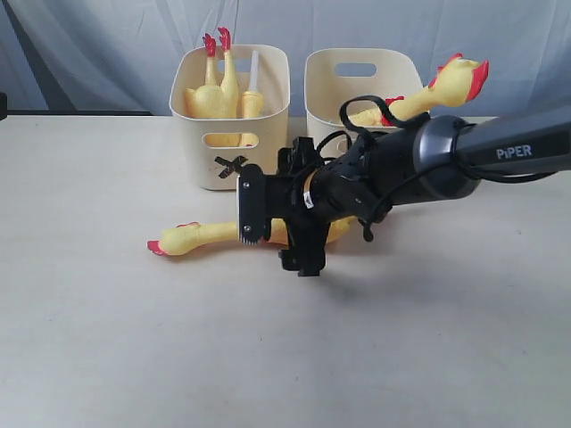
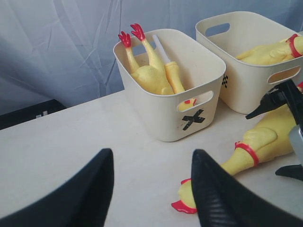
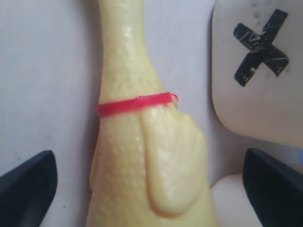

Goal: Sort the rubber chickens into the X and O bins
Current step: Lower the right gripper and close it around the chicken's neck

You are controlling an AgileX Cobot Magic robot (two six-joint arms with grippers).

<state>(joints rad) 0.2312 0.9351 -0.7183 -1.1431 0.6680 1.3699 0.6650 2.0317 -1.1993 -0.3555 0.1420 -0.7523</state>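
The right gripper [image 1: 278, 230] has its jaws wide apart astride a long, red-banded yellow rubber chicken [image 1: 201, 236] lying flat on the pale worktop [image 1: 107, 339] toward its far edge, just before the cream plastic tub [image 1: 201, 174] marked with a black X. The left gripper [image 2: 151, 156] is spread too, holding nothing.

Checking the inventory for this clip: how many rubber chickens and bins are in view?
Rubber chickens: 3 (1 on the table, 1 in the X bin, 1 in the second bin; overlap in the X bin may hide another)
Bins: 2
Total: 5
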